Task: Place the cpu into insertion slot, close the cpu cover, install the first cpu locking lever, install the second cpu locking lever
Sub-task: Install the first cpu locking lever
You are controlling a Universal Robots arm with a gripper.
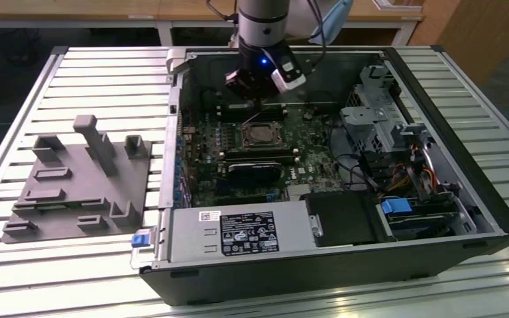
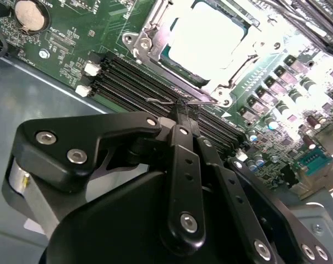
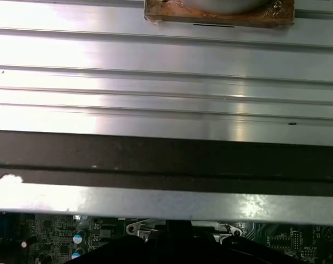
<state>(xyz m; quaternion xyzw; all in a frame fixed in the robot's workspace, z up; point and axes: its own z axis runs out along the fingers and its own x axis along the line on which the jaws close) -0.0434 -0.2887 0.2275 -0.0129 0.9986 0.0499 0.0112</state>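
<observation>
The cpu (image 2: 210, 36) lies in the insertion slot (image 2: 134, 39) on the green motherboard, its metal top glaring bright. The silver cpu cover (image 2: 240, 60) lies flat around it as a frame. In the exterior view the slot (image 1: 259, 136) sits mid-board inside the open case, with my gripper (image 1: 252, 94) just behind it. In the second wrist view my gripper (image 2: 180, 110) is shut, its black fingers (image 2: 183, 159) meeting in a point. The tips sit against a thin wire locking lever (image 2: 202, 102) lying beside the socket, over the black memory slots.
The open computer case (image 1: 325, 265) lies on a slatted metal table (image 1: 60, 265). A grey fixture block (image 1: 77, 179) stands at the exterior view's left. Drive cages and cables (image 1: 396, 159) fill the case's right side. The case wall (image 3: 166, 159) runs close behind the wrist.
</observation>
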